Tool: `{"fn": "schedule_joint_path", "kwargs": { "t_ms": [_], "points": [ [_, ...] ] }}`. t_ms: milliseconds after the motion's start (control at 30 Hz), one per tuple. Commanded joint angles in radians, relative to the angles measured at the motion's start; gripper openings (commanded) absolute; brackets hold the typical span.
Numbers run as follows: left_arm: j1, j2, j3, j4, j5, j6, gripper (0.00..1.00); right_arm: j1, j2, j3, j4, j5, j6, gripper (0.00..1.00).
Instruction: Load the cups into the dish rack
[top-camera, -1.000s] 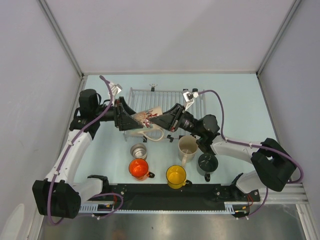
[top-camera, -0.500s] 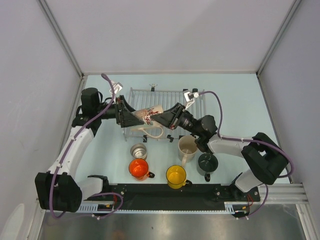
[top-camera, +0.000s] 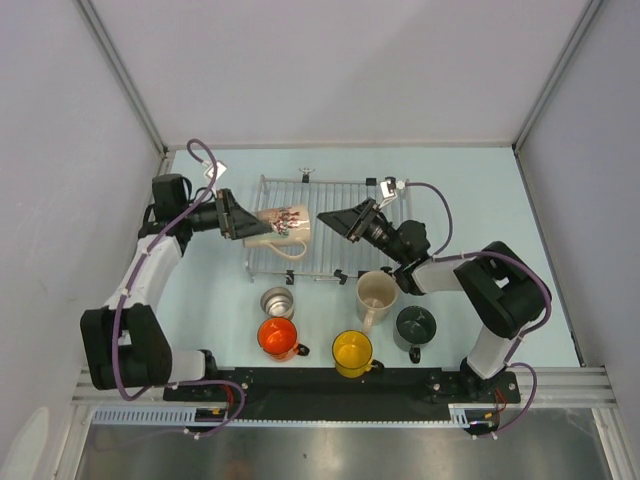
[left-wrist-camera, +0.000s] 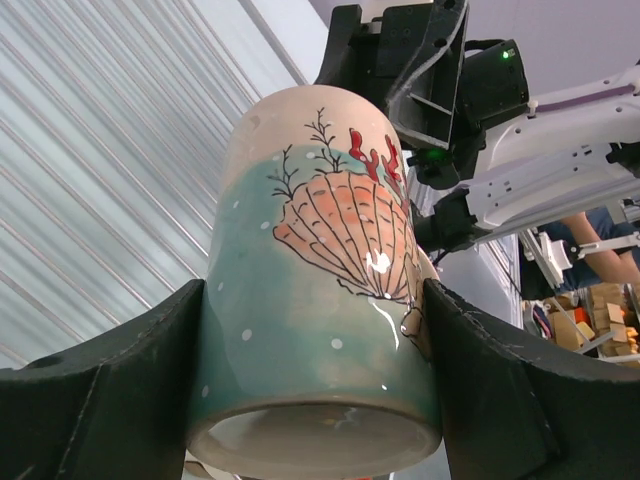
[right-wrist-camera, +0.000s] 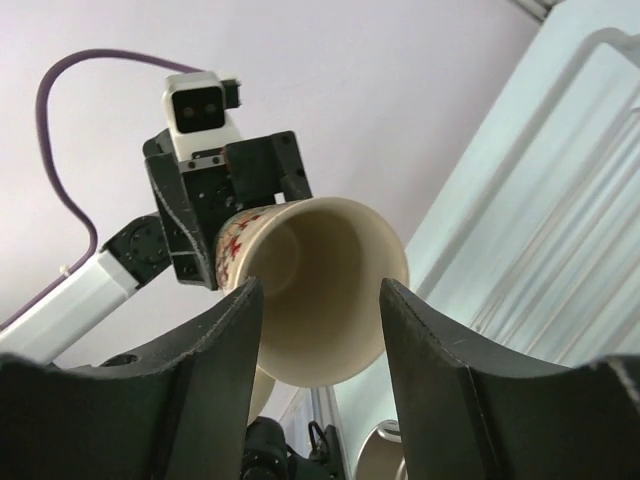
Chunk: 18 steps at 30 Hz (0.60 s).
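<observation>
My left gripper (top-camera: 248, 220) is shut on a beige mug (top-camera: 280, 224) with a seashell picture. It holds the mug on its side over the left part of the dish rack (top-camera: 345, 250), mouth to the right. In the left wrist view the mug (left-wrist-camera: 330, 250) sits clamped between both fingers (left-wrist-camera: 120, 390). My right gripper (top-camera: 327, 217) is open just right of the mug's mouth, not touching it. In the right wrist view the mug's mouth (right-wrist-camera: 320, 285) faces the open gripper (right-wrist-camera: 318, 310). A second beige mug (top-camera: 375, 293), the steel cup (top-camera: 277, 301), orange mug (top-camera: 277, 337), yellow mug (top-camera: 351, 351) and dark grey mug (top-camera: 414, 324) stand in front of the rack.
The rack's wires run under the held mug in the left wrist view (left-wrist-camera: 90, 160) and to the right in the right wrist view (right-wrist-camera: 570, 240). White walls close in the table on three sides. The arms' black base rail (top-camera: 330, 385) lies along the near edge.
Both grippers held the mug a second ago. My right gripper has let go and drawn back to the right. My left gripper has pulled the mug left and levelled it over the rack.
</observation>
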<state>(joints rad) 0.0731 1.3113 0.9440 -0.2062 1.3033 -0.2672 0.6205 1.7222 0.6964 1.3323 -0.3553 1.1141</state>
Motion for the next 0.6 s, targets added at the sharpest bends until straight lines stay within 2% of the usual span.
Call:
{"fn": "schedule_joint_path", "kwargs": {
  "t_ms": [0,100,200,300,400,433,567],
  "points": [
    [0.005,0.019,0.116,-0.041,0.057,0.112,0.0,-0.027,0.016,0.023,0.262,0.026,0.03,0.55],
    [0.002,0.025,0.124,-0.056,-0.022,0.16,0.01,-0.041,0.007,0.015,0.262,0.009,0.029,0.51],
    [-0.024,0.037,0.154,-0.103,-0.162,0.229,0.0,-0.05,-0.019,0.015,0.26,-0.011,0.024,0.51],
    [-0.065,0.049,0.219,-0.191,-0.359,0.327,0.0,-0.054,-0.055,0.011,0.243,-0.039,0.0,0.5],
    [-0.15,0.071,0.288,-0.255,-0.541,0.39,0.0,-0.051,-0.148,0.014,0.078,-0.053,-0.103,0.5],
    [-0.157,0.094,0.308,-0.28,-0.562,0.402,0.0,-0.039,-0.218,0.024,-0.062,-0.05,-0.144,0.51],
    [-0.206,0.176,0.459,-0.351,-0.7,0.419,0.0,0.001,-0.366,0.069,-0.424,-0.001,-0.364,0.53]
  ]
}}
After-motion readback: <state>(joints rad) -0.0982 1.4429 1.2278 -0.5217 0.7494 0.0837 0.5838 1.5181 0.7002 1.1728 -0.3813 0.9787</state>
